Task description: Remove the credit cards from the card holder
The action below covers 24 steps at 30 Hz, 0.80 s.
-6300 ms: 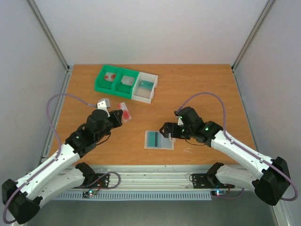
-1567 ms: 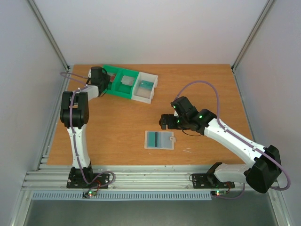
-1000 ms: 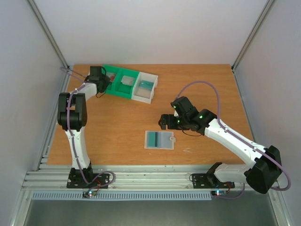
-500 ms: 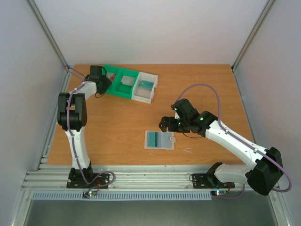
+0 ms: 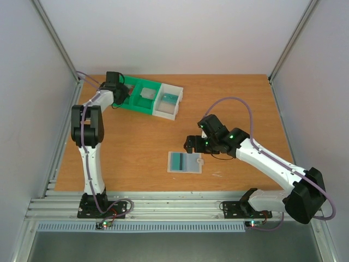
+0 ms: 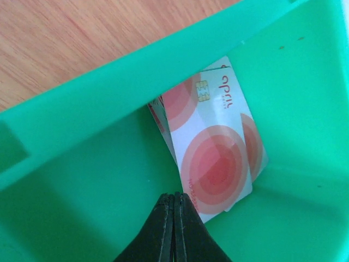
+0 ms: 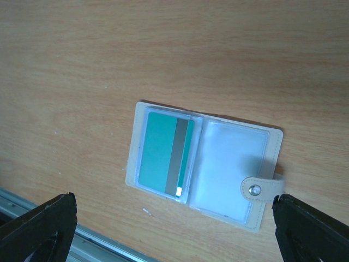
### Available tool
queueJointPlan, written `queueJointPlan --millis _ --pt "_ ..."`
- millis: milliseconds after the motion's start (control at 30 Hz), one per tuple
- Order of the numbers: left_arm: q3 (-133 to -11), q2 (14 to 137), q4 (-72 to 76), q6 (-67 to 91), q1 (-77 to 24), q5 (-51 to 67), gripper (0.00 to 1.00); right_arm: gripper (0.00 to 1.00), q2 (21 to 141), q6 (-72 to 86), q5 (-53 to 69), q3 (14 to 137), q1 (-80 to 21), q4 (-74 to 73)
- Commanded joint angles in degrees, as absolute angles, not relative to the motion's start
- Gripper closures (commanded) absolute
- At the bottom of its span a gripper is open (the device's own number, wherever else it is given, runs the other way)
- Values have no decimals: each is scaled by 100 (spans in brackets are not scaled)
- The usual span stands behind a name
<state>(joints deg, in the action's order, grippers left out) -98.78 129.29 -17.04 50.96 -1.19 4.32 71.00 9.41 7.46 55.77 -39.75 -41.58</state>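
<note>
Holds the left gripper pinched together over the white-and-red credit card in the far-left green tray, the right gripper spread wide above the near-middle card holder, ready for its teal card.

Robotics laboratory test cell. Wooden table walled in by plain white panels on aluminium framing; slotted rail at table's near edge, bearing left arm and right arm.
</note>
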Motion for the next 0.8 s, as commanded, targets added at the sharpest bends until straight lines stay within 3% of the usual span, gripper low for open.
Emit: queueJointPlan --millis 0,767 --pt "-10294 13218 -1955 5161 -130 454 100 1 7229 845 628 5793 -3941 -4147" --pt "-10824 13694 -1453 5277 -167 677 100 2 7441 765 414 5913 -3946 -4201"
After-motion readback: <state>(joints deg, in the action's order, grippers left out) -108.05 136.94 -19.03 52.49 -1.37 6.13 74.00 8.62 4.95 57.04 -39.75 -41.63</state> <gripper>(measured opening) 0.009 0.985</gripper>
